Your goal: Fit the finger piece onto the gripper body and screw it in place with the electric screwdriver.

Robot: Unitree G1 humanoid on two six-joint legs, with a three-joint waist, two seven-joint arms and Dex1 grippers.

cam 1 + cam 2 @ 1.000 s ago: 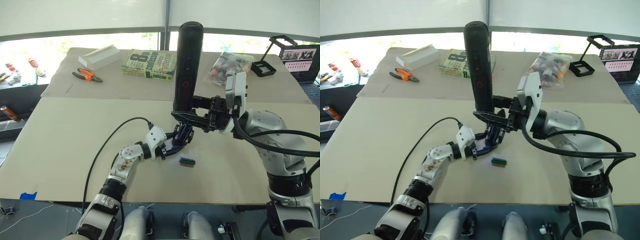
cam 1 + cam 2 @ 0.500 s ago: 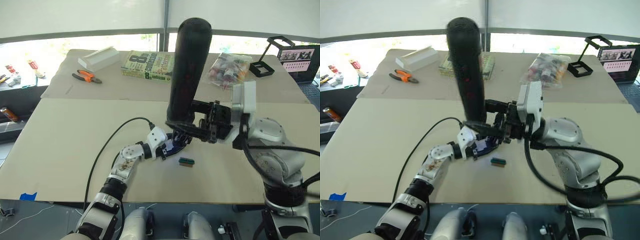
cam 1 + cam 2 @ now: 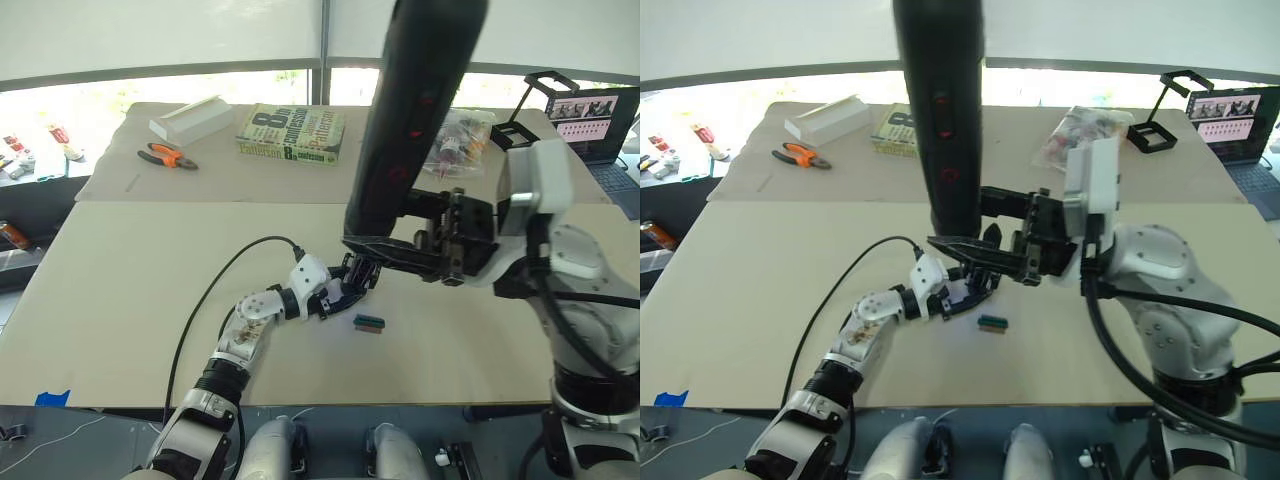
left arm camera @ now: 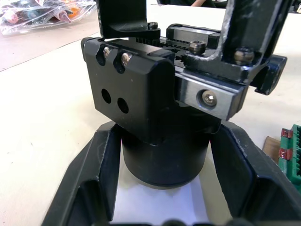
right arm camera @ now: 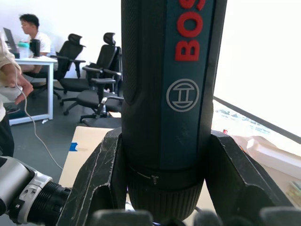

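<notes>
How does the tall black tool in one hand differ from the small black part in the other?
The electric screwdriver is a long, smooth cylinder with red marks, held upright off the table by the right hand. The gripper body is short and boxy with screws and holes, held low at the table by the left hand. Both are black and gripped.

The electric screwdriver (image 5: 169,103) has a matt, finely textured black grip. The gripper body (image 4: 155,99) is smooth black plastic — with bare metal screws.
</notes>
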